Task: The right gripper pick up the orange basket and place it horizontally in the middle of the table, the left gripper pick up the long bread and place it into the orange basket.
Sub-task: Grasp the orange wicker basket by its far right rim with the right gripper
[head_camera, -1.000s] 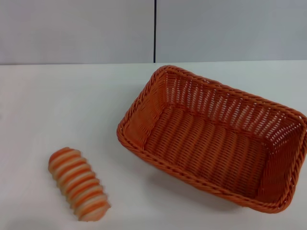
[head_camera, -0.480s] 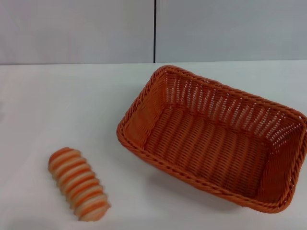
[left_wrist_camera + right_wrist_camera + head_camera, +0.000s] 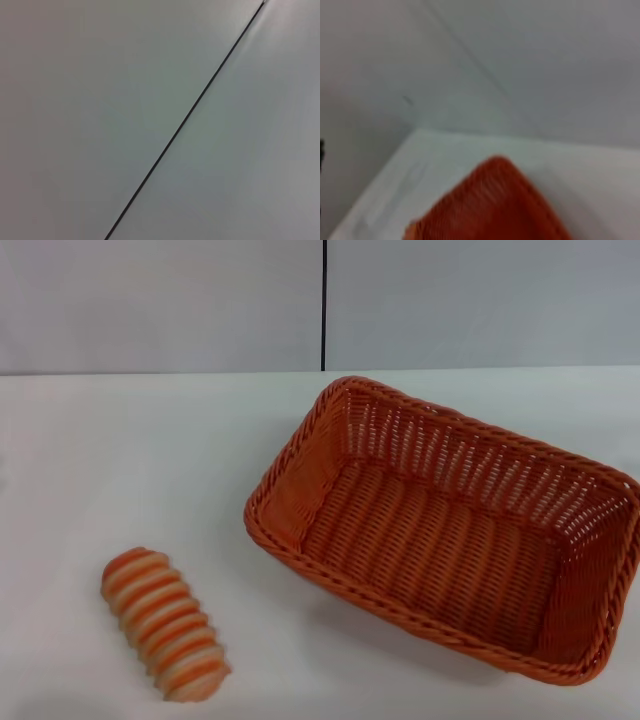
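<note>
The orange basket (image 3: 445,530) sits skewed on the right half of the white table (image 3: 150,460), its long side running from the middle back toward the front right; nothing lies inside it. One corner of the orange basket (image 3: 490,205) shows in the right wrist view. The long bread (image 3: 165,625), striped orange and cream, lies on the table at the front left, well apart from the basket. Only a dark sliver of the right gripper shows, at the left edge of the right wrist view. The left wrist view holds only grey wall with a dark seam.
A grey wall (image 3: 160,300) with a vertical dark seam (image 3: 323,305) stands behind the table's back edge. The table's edge and corner (image 3: 415,135) show in the right wrist view beyond the basket.
</note>
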Controlling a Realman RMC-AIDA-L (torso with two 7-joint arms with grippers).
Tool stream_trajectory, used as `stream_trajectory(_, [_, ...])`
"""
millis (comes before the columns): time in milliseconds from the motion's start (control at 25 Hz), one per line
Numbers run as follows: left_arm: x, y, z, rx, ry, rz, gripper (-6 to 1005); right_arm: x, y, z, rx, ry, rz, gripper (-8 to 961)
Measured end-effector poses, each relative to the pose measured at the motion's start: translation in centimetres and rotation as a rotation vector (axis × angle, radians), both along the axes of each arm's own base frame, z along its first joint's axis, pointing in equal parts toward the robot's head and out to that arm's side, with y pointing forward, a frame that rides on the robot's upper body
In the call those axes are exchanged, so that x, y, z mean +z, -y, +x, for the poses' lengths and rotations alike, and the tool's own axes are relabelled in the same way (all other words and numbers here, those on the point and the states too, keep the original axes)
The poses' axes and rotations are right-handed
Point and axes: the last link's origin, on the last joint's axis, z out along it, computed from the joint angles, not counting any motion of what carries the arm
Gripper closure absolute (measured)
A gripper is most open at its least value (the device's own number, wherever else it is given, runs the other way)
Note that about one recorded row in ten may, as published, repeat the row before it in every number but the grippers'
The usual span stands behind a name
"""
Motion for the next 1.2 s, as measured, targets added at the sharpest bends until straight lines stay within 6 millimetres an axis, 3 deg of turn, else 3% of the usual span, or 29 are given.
stream_trajectory(320, [-0.1,-0.1,0.1,0.001,0.001,-0.001,156,-3.8,-1.8,-0.1,-0.012,0.111,-0.140,311])
stream_trajectory(1200, [-0.2,-0.5,0.2,-0.005,0.007,-0.003,163,-9.2,-3.7,0.9,-0.049,0.264,-0.207,313])
